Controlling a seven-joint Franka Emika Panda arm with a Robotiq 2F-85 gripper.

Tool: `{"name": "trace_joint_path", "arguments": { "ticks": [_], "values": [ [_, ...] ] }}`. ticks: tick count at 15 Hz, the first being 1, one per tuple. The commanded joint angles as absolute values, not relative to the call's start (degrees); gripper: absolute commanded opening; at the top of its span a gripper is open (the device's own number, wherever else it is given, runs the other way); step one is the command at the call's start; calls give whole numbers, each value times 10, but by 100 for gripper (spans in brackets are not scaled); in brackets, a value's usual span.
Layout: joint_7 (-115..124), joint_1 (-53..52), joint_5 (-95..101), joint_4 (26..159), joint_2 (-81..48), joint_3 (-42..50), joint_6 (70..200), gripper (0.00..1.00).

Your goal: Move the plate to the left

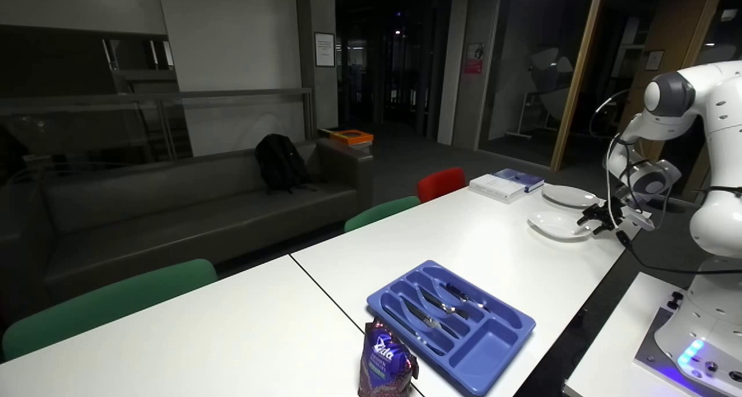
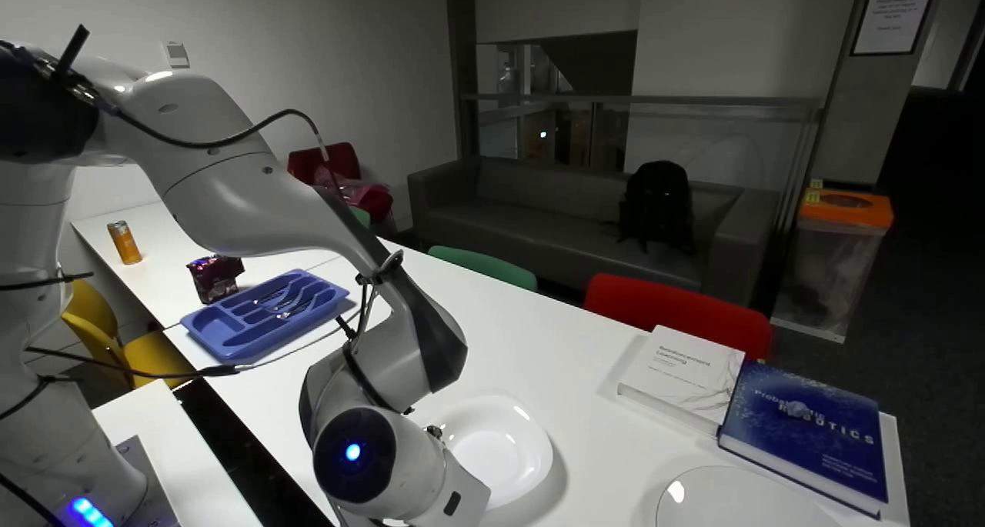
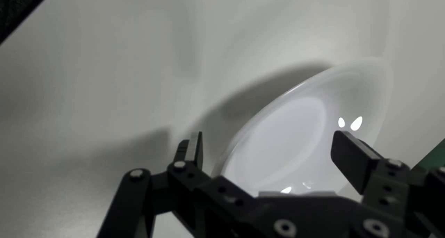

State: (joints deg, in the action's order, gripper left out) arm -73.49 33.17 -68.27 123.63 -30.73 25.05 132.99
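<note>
Two white plates lie on the table. A shallow, bowl-like white plate [image 1: 553, 225] with a raised rim lies nearest the gripper, also in an exterior view [image 2: 500, 450] and in the wrist view [image 3: 281, 140]. A flatter round white plate [image 1: 570, 196] lies beyond it, cut off at the bottom edge in an exterior view [image 2: 731, 500]. My gripper [image 3: 267, 137] is open and empty at the bowl-like plate. One finger is outside its rim; the other appears over its inside. I cannot tell whether they touch it. In an exterior view the arm hides most of the gripper [image 2: 435, 432].
A white book [image 1: 497, 187] and a blue book [image 1: 519, 179] lie near the plates. A blue cutlery tray [image 1: 493, 350] with cutlery and a purple bag [image 1: 385, 362] stand farther along the table. An orange can [image 2: 124, 242] stands at the far end.
</note>
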Motion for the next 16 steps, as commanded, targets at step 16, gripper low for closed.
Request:
{"name": "trace_joint_path", "arguments": {
  "ticks": [16],
  "values": [
    [-721, 345, -710, 1272, -273, 235, 1336, 100]
  ]
}}
